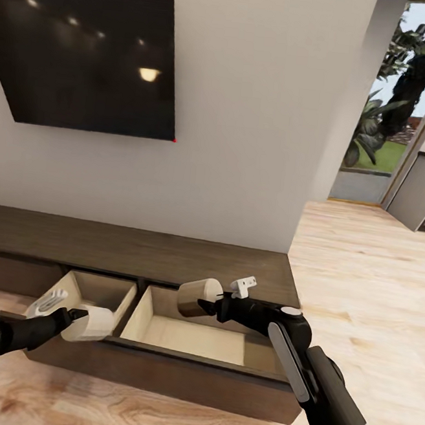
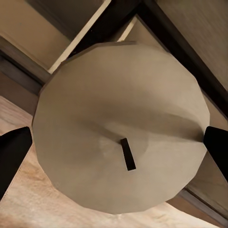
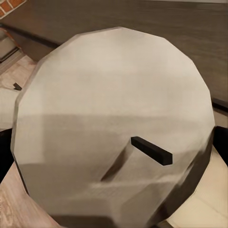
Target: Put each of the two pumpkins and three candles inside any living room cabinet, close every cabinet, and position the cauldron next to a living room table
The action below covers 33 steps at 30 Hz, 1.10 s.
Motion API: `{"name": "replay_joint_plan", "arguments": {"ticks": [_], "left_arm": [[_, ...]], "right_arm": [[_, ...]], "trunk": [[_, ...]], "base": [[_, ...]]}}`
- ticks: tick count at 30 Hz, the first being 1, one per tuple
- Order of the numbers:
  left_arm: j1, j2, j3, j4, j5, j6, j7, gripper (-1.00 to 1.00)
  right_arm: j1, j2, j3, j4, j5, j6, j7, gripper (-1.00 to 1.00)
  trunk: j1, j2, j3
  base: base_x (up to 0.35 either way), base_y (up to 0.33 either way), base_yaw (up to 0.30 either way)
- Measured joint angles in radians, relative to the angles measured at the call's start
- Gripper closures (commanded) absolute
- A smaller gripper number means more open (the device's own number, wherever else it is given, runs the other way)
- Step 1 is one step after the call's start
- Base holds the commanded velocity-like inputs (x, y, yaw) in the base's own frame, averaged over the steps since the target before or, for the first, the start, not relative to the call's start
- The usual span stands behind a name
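- The robot faces the long dark cabinet (image 1: pixel 137 251) under the TV (image 1: pixel 90 61). Two drawers are pulled out, w/ pale insides.
- Left tool (image 1: pixel 75 321) is pinching a candle (image 1: pixel 91 324). It hangs over the front edge of the left drawer (image 1: pixel 97 291), near the wall between the 2 drawers.
- In the left wrist view that candle (image 2: pixel 121 152) has its flat end w/ a short dark wick toward the camera. Black fingers (image 2: pixel 12 152) press on both sides.
- Right tool (image 1: pixel 220 302) is pinching a 2nd candle (image 1: pixel 198 297), held on its side above the right drawer (image 1: pixel 194 337).
- In the right wrist view this candle (image 3: pixel 114 128) also shows its flat end & wick. The fingers can't be seen well there.
- Step in hand looks like: put both candles into the drawers.
- To do it well: bring each candle fully over the pale floor, not over the rim or the middle wall.
- Go low before letting go, so the candle won't roll or bounce out.
- The left one likely needs to go further in first.
- Pull the arms up & clear before pushing the drawers shut.
- No pumpkins or black pot in sight here.
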Motion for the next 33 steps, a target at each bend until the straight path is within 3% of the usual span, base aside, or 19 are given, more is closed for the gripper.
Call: {"name": "replay_joint_plan", "arguments": {"ticks": [12,20,25,29,32,33], "left_arm": [[0.0,0.0,-0.002,0.0,0.0,0.0,0.0,1.0],[0.0,-0.001,-0.004,0.0,-0.004,-0.001,0.0,1.0],[0.0,-0.002,-0.027,-0.001,-0.007,0.0,0.0,1.0],[0.0,-0.001,-0.056,-0.001,-0.008,-0.001,0.001,1.0],[0.0,0.001,-0.095,0.001,-0.015,-0.004,0.007,1.0],[-0.001,-0.001,-0.103,0.004,-0.03,-0.004,0.022,1.0]], "right_arm": [[0.0,0.0,0.0,-0.003,-0.001,0.004,-0.001,1.0],[0.0,0.001,0.001,0.0,0.002,0.002,-0.001,1.0],[0.0,0.004,0.0,0.004,0.005,0.009,-0.009,1.0],[0.0,0.007,-0.001,0.049,0.014,0.031,-0.066,1.0],[0.0,0.008,0.004,0.098,0.024,0.103,-0.209,1.0],[0.0,0.009,0.005,0.103,0.01,0.131,-0.259,1.0]], "trunk": [[0.0,0.0,0.001],[0.0,0.0,0.001],[0.0,0.0,0.001],[0.0,0.0,0.001],[0.0,0.0,0.001],[0.0,0.0,0.001]], "base": [[0.007,0.013,0.0],[0.014,-0.15,0.0],[0.001,-0.016,0.0],[0.0,-0.002,0.0],[0.0,0.0,0.0],[0.0,0.0,0.0]]}}
